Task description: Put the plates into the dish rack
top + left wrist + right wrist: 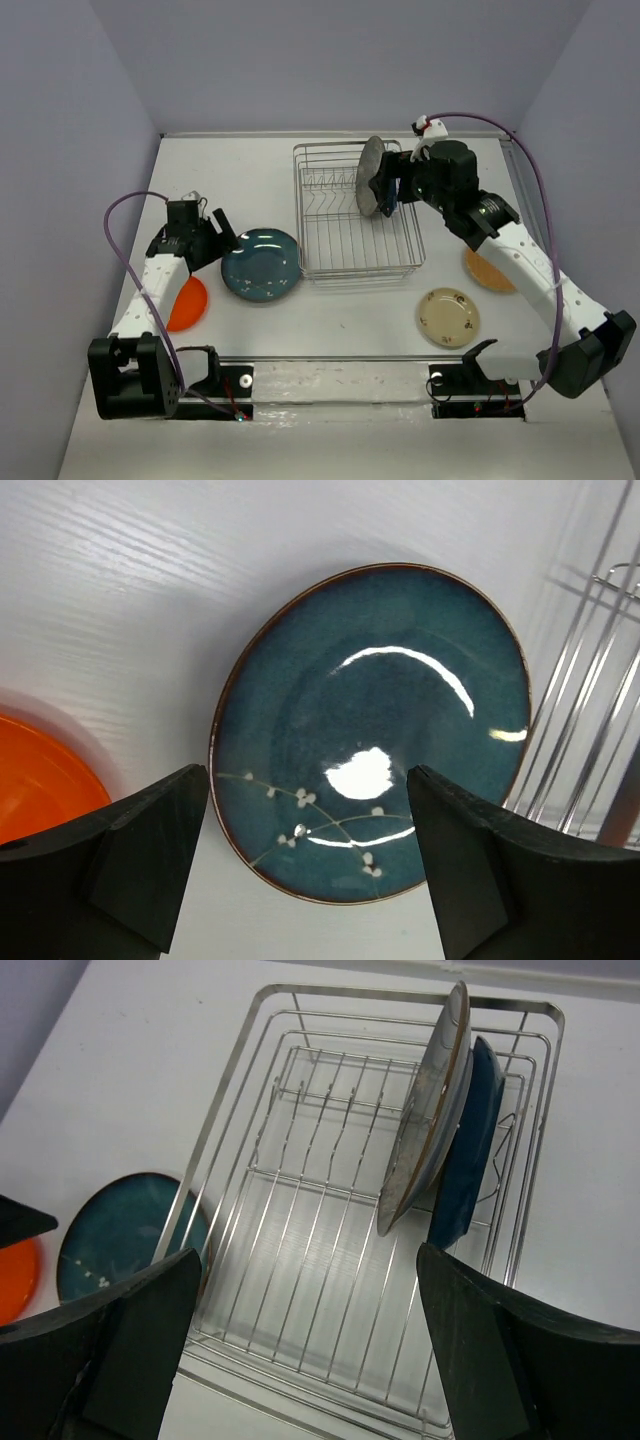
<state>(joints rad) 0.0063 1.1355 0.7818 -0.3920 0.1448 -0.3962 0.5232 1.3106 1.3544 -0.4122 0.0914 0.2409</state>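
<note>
The silvery wire dish rack (299,210) stands mid-table. A grey plate (372,175) stands on edge in its far right part, with the dark-blue plate (388,192) right behind it. Both show in the right wrist view, grey (430,1110) and blue (465,1150). My right gripper (400,185) is open and empty above the rack (214,1110), close to these two plates. The teal plate (261,264) lies flat left of the rack. My left gripper (222,236) is open and empty just above its left rim (370,730). The small orange plate (187,303) lies under my left arm.
The cream speckled plate (448,316) lies at the front right. The tan plate (488,270) is partly hidden under my right arm. Rack wires (590,730) stand right of the teal plate. Purple walls close in the table.
</note>
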